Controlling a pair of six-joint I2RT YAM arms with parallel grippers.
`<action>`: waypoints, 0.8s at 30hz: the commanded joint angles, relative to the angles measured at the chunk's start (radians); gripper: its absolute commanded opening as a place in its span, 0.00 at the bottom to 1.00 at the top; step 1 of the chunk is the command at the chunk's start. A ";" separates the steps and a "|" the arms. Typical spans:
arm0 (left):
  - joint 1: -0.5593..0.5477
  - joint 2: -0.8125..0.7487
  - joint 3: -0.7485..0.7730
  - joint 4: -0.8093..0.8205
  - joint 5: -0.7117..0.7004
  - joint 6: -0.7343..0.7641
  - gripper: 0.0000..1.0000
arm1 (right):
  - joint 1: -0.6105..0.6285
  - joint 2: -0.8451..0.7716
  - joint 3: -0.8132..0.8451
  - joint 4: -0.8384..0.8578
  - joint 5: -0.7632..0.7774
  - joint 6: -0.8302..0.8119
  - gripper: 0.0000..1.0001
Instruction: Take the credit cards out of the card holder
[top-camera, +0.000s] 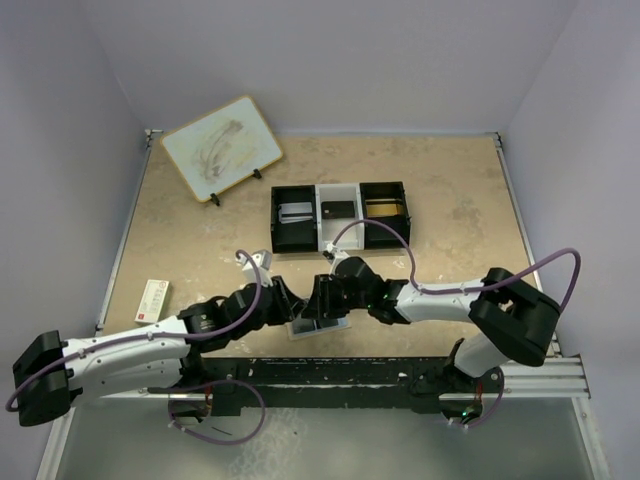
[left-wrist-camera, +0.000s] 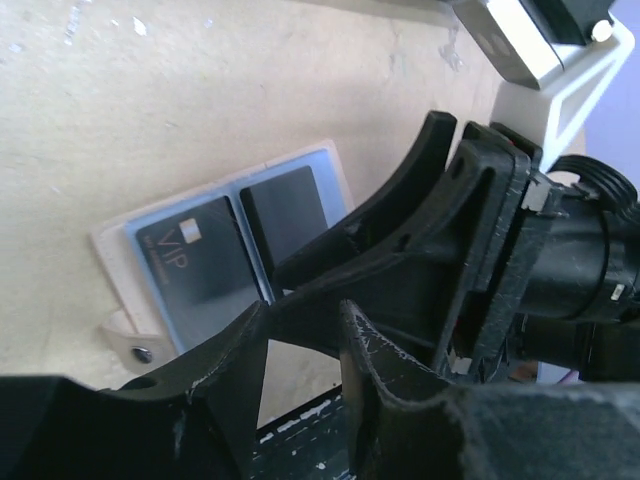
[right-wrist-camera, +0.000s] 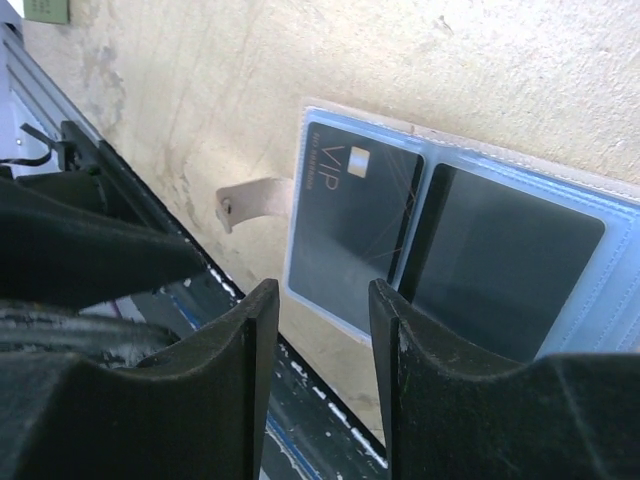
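Observation:
The card holder (top-camera: 318, 328) lies open on the table near the front edge, a pale-blue sleeve with a tan edge and a strap tab (right-wrist-camera: 250, 198). In the right wrist view the holder (right-wrist-camera: 620, 225) holds two dark credit cards: a VIP card (right-wrist-camera: 350, 220) and a plain one (right-wrist-camera: 500, 270). Both also show in the left wrist view, the VIP card (left-wrist-camera: 195, 265) and the plain card (left-wrist-camera: 290, 210). My left gripper (top-camera: 296, 305) (left-wrist-camera: 300, 345) is open and empty at the holder's left. My right gripper (top-camera: 326, 298) (right-wrist-camera: 322, 295) is open and empty just above the holder's near edge. The two grippers sit close together.
A black-and-white three-compartment tray (top-camera: 340, 240) stands behind, with a silvery card (top-camera: 295, 213) in its left compartment and a dark card (top-camera: 340, 210) in its middle one. A wood-framed whiteboard (top-camera: 222, 148) leans at the back left. A red-and-white box (top-camera: 152, 300) lies at the left.

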 joint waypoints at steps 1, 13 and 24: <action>-0.023 0.062 -0.026 0.167 0.047 -0.019 0.30 | 0.002 0.021 -0.025 0.068 -0.005 0.010 0.41; -0.089 0.264 -0.059 0.119 -0.077 -0.085 0.16 | 0.002 0.068 -0.062 0.072 0.042 0.050 0.33; -0.160 0.347 -0.022 -0.016 -0.173 -0.125 0.01 | 0.000 0.050 -0.118 0.139 0.075 0.164 0.32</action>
